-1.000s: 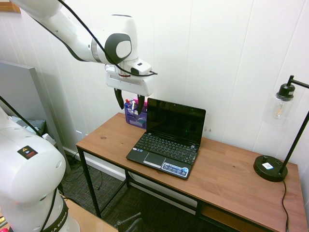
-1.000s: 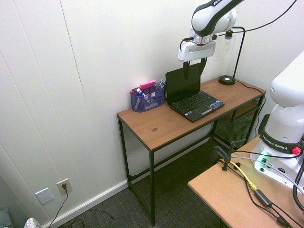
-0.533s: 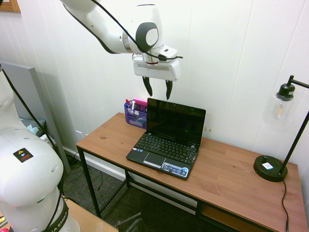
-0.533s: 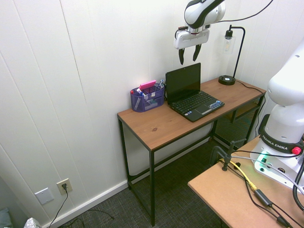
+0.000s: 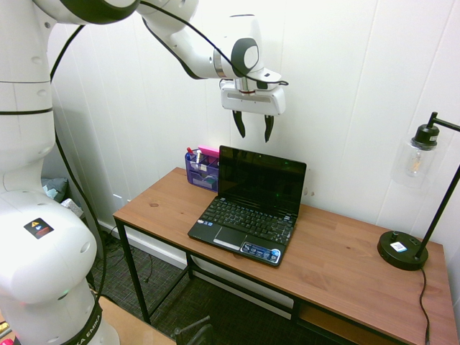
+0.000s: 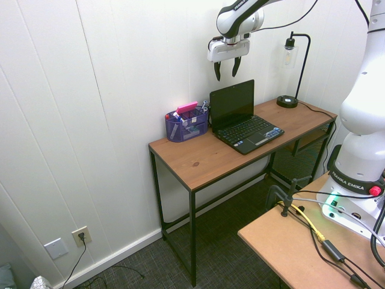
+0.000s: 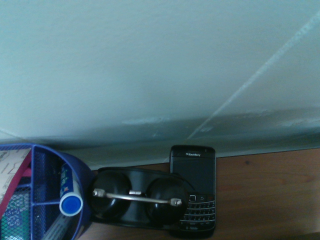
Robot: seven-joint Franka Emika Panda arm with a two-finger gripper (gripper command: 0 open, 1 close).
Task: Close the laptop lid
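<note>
First exterior view: open gripper above an unclosed laptop

My gripper [image 5: 254, 128] is hanging with its two fingers spread and nothing between them, pointing downward above the upper edge of the laptop lid [image 5: 261, 178]. I am probably keeping it open because closing this lid calls for a push rather than a grasp. The lid is standing upright at the back of the keyboard base [image 5: 245, 228], its dark screen facing the room, and nothing of mine is touching it. The base is lying flat on the wooden desk [image 5: 338, 248], giving the hinge a steady footing. Beside the laptop, a purple mesh organizer [image 6: 187, 126] is holding pens and other stationery upright. The wrist view is showing a phone [image 7: 192, 187] and a dark object with two round parts [image 7: 140, 197] near the wall. On the laptop's other side, a lamp [image 5: 402, 250] is standing well apart. I judge that the task is awaiting its first contact: fingertips behind the lid, then a forward and downward push. Pressing from above could slide the base.
</note>
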